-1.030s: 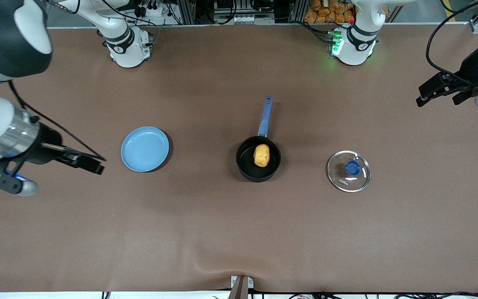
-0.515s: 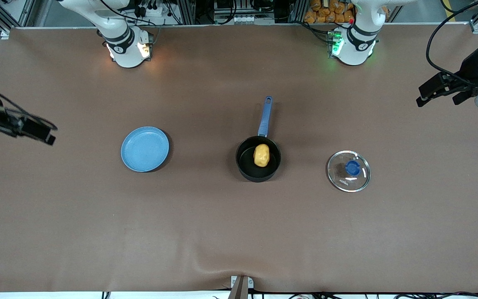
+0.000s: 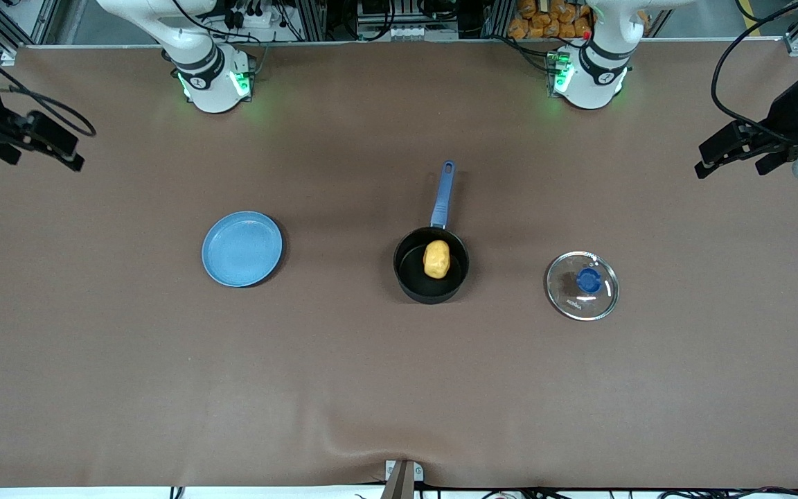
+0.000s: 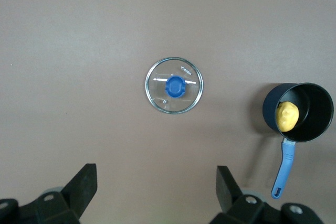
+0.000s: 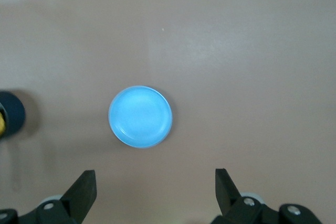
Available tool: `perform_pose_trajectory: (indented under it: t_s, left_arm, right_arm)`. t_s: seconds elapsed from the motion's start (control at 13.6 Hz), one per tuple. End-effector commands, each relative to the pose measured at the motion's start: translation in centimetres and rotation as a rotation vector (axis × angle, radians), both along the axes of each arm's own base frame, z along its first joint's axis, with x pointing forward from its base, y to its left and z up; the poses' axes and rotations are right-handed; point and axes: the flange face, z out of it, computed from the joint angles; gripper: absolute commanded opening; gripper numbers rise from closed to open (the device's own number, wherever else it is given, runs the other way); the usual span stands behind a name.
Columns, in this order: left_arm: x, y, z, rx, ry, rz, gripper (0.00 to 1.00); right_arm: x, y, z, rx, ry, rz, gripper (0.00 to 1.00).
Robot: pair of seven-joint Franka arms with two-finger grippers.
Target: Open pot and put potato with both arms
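On the brown desk [image 3: 399, 388] I count four things: one pot [image 3: 431, 267], one potato [image 3: 436, 259], one glass lid [image 3: 582, 285] and one blue plate [image 3: 242, 249]. They lie almost in one row across the middle of the desk, each well apart from the next.

At the centre stands the pot, a small black saucepan without its lid. Its blue handle [image 3: 442, 196] points straight toward the robots' bases, farther from the front camera than the bowl. Inside the pot lies the yellow potato, close to the wall on the handle side; the left wrist view shows the same pot [image 4: 298, 112] and potato [image 4: 287, 116].

Toward the left arm's end of the desk the glass lid rests flat, its blue knob [image 3: 588, 280] facing up. Toward the right arm's end is the flat blue plate, with nothing on it; the right wrist view shows the plate [image 5: 140, 116] from above.

Two arms are in view, and both are high at the ends of the desk, away from all four things. The left gripper [image 3: 731, 151] hangs over the desk edge at its own end. In its wrist view the two fingers [image 4: 84, 187] stand wide apart, released and holding nothing. The right gripper [image 3: 42, 144] hangs over the desk edge at its end. Its fingers [image 5: 83, 191] are also spread wide, and they grasp nothing.
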Motion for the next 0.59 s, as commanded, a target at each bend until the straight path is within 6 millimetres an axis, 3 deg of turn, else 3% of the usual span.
perform_pose_trajectory:
  t_s: [0.0, 0.15, 0.22, 0.29, 0.37, 0.52]
  left_arm:
    - [-0.1, -0.3, 0.3, -0.014, -0.011, -0.025, 1.0]
    - [-0.1, -0.3, 0.2, -0.014, -0.007, -0.024, 1.0]
    - [-0.1, -0.3, 0.2, -0.014, -0.006, -0.022, 1.0]
    - [-0.1, -0.3, 0.2, -0.012, -0.007, -0.022, 1.0]
    - [-0.1, -0.3, 0.2, -0.012, -0.006, -0.022, 1.0]
    - [-0.1, -0.3, 0.2, -0.012, -0.007, -0.022, 1.0]
  right_arm:
    - [-0.6, -1.8, -1.1, -0.007, 0.0, 0.092, 1.0]
    - [0.1, -1.8, -1.5, -0.006, 0.0, 0.09, 1.0]
    - [0.3, -1.7, -0.6, -0.009, -0.021, 0.093, 1.0]
    - [1.5, -1.7, -1.2, -0.006, -0.006, 0.096, 1.0]
    - [1.8, -1.5, -0.2, -0.009, -0.029, 0.102, 1.0]
    - [1.5, -0.9, -0.2, -0.019, -0.006, 0.109, 1.0]
